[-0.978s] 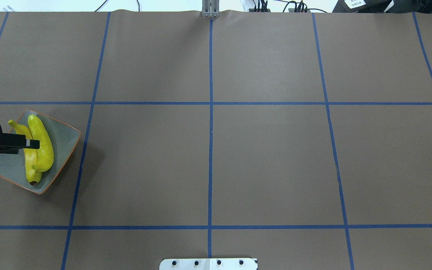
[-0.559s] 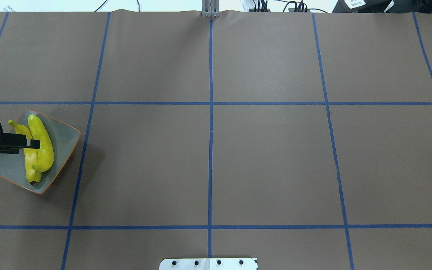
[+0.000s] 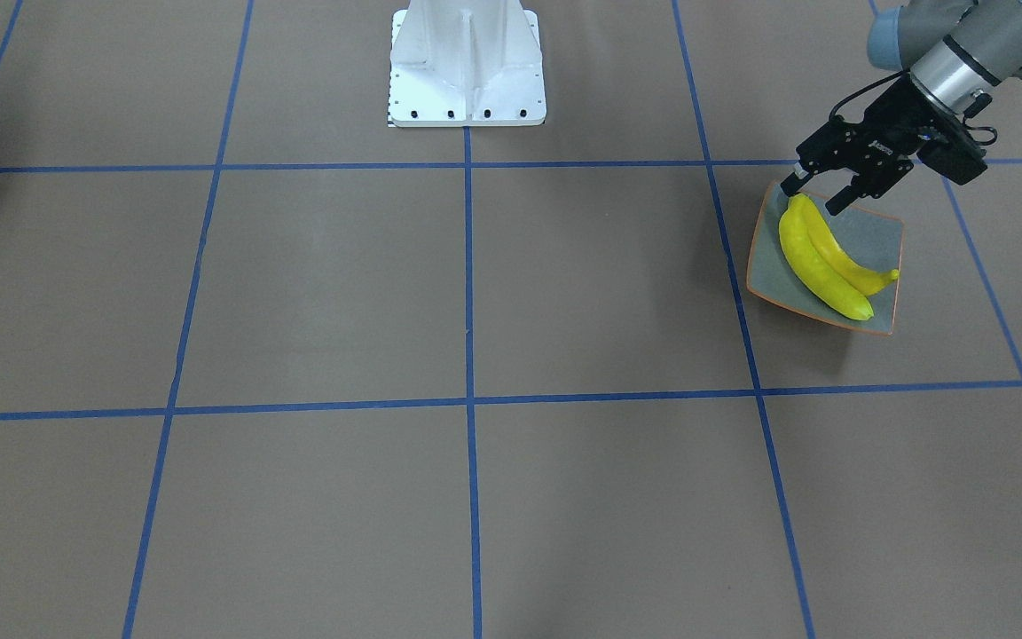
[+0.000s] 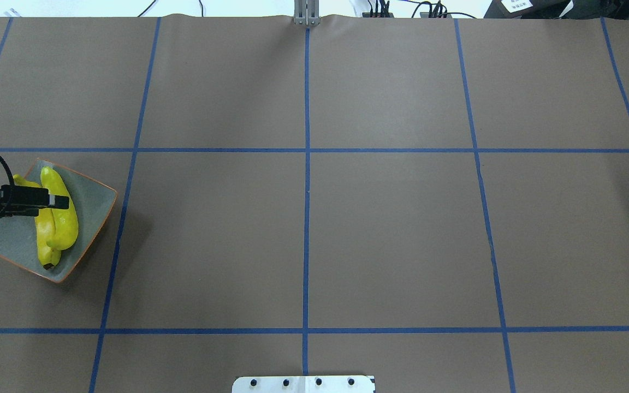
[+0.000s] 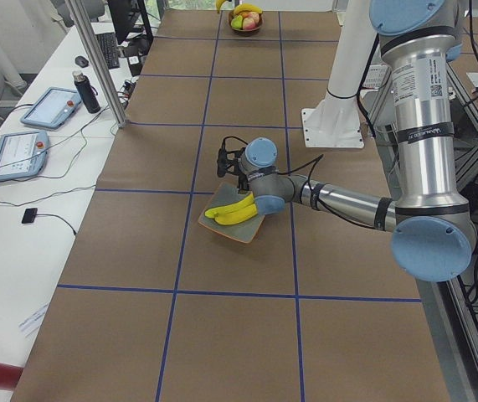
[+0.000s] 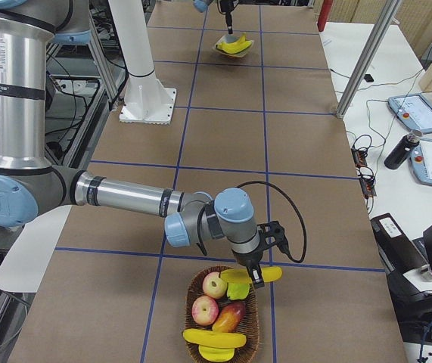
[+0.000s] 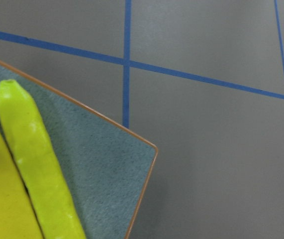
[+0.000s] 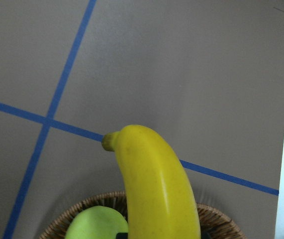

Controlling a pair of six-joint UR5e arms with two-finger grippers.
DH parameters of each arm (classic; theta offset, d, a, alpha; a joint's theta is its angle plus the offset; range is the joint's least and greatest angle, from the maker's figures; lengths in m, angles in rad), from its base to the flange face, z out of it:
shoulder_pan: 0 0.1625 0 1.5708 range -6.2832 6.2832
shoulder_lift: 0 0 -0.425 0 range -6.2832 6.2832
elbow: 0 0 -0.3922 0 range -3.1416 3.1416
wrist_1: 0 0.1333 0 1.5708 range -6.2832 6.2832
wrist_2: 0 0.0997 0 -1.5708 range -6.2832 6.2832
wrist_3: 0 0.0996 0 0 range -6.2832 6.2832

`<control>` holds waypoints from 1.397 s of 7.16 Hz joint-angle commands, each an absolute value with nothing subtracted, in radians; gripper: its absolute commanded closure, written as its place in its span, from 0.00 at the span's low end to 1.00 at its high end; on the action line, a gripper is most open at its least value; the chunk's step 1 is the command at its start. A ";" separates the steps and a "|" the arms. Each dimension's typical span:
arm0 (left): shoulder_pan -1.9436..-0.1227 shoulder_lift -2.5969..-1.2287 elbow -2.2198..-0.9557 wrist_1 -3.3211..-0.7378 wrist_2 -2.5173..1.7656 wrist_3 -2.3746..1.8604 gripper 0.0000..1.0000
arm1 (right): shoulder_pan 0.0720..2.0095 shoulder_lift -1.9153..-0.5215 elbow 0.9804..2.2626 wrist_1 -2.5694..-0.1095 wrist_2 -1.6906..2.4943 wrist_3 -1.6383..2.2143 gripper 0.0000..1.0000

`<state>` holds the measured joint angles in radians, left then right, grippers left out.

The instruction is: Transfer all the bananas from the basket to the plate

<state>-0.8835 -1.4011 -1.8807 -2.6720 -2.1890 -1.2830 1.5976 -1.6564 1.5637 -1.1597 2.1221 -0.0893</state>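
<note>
Two yellow bananas (image 3: 823,264) lie side by side on the square grey-green plate (image 3: 876,232) with the orange rim. They also show in the overhead view (image 4: 62,222) and the left wrist view (image 7: 35,164). My left gripper (image 3: 814,195) is open and empty just above the bananas' near ends, and it shows over the plate (image 4: 93,203) in the overhead view (image 4: 58,201). My right gripper (image 6: 258,275) is shut on a third banana (image 8: 154,191) and holds it just above the wicker basket (image 6: 193,302). Another banana (image 6: 214,338) lies in the basket.
The basket also holds apples (image 6: 215,285), a green fruit and a mango. The white robot base (image 3: 467,67) stands at the table's middle edge. Blue tape lines cross the brown table. Tablets and cables lie on a side bench (image 5: 21,151).
My left gripper has shifted a little toward the far side of the plate over the bananas. The two bananas on the plate have not moved.
</note>
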 commanded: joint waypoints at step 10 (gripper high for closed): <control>-0.881 -1.508 -1.894 -2.678 -2.194 -1.289 0.00 | 1.470 -1.596 1.757 -1.160 2.264 0.264 1.00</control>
<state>-0.8817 -1.4762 -1.8939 -2.6782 -2.1925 -1.2871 1.5353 -1.6133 1.6870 -1.1627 2.2253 0.1192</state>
